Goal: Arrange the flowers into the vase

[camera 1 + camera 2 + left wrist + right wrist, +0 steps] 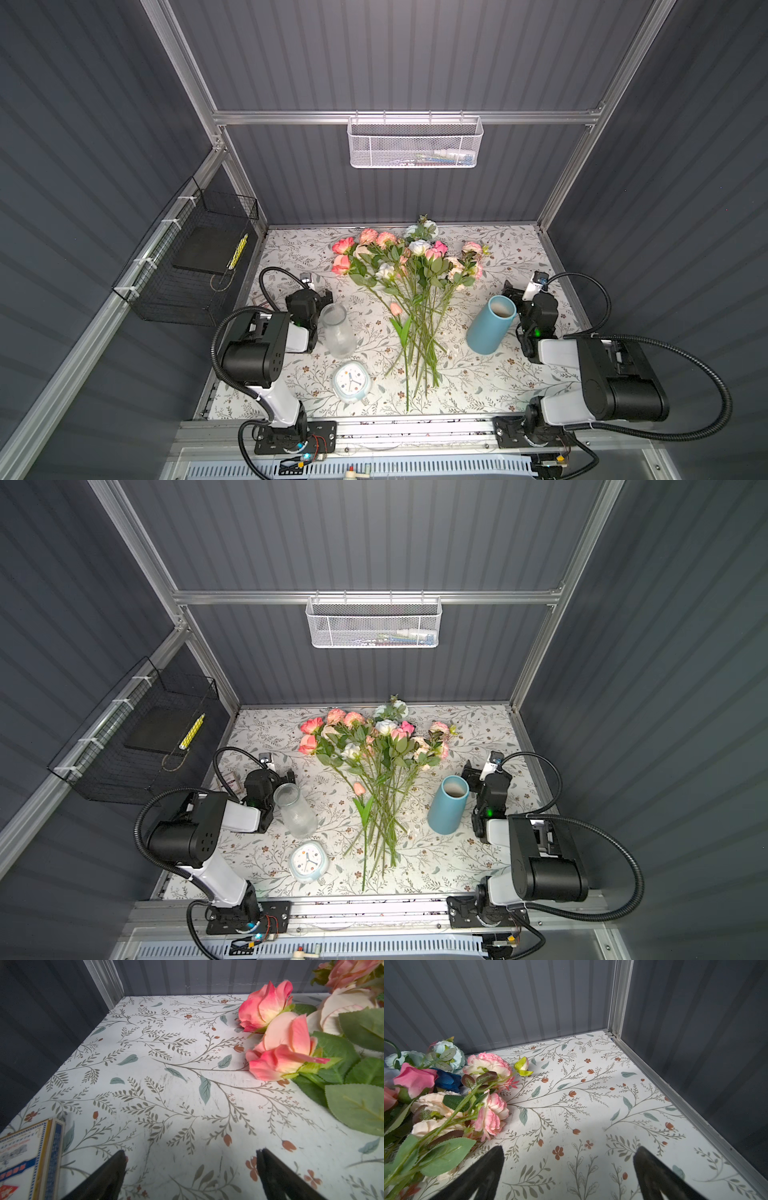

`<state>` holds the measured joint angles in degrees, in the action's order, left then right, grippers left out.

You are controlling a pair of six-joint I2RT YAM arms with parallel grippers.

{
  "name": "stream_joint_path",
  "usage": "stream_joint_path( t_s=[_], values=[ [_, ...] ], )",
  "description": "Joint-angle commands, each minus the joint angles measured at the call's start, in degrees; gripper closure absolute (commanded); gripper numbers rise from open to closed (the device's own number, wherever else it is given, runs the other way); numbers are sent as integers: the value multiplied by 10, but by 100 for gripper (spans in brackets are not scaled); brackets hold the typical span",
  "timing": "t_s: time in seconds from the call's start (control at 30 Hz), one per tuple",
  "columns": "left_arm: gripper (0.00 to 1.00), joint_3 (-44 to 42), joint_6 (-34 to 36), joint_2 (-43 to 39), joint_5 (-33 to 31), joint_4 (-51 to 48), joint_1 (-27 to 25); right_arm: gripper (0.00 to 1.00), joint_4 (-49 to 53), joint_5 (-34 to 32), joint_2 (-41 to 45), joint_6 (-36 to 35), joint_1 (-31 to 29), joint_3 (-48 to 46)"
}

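Flowers (415, 270): laid flat in a bunch on the tabletop (519, 374), blooms to the rear, stems fanned forward.
Vases: a glass vase (338, 330) stood left of the stems, a blue vase (490, 326) right of them.
Left hand (191, 1153): spread wide beside the glass vase, nothing gripped.
Right hand (569, 1151): spread wide beside the blue vase, nothing gripped.
Clock (351, 381): set near the stem ends.
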<state>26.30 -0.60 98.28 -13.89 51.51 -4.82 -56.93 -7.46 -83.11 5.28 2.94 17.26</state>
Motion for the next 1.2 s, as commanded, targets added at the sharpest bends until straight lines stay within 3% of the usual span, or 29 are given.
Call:
stream_joint_path(
  t_s=[0.0,0.17,0.23,0.33,0.43,0.67,0.73,0.8,0.87,0.9,0.97,1.03,1.1,1.17],
  values=[
    [0,6,4,1,-6,10,2,1,-2,4,-4,-6,-3,6],
    [0,5,5,0,-5,10,2,1,-3,3,-1,-4,-3,4],
    [0,5,0,-4,-24,12,2,1,-11,-42,6,12,-2,-3],
    [0,27,-28,-39,-75,-66,2,1,-23,-51,16,18,-1,-16],
    [0,64,-31,-56,-83,-144,2,1,-29,-51,17,20,0,-21],
    [0,91,-38,-102,-108,-206,2,1,30,-30,32,17,2,3],
    [0,103,-30,-130,-107,-217,2,1,1,-44,38,16,4,-9],
    [0,129,-27,-159,-118,-254,2,1,115,-117,91,54,7,21],
    [0,153,-27,-184,-124,-272,2,1,261,-136,153,79,22,82],
    [0,163,-32,-195,-127,-279,2,1,284,-154,167,76,23,98],
    [0,183,-74,-212,-157,-286,2,1,359,-178,205,74,23,145],
    [0,211,-135,-224,-177,-316,2,1,429,-265,221,101,23,196],
    [0,246,-227,-239,-201,-395,2,1,517,-311,227,151,23,247],
    [0,283,-367,-258,-241,-513,2,1,573,-290,238,212,24,283]
  ],
)
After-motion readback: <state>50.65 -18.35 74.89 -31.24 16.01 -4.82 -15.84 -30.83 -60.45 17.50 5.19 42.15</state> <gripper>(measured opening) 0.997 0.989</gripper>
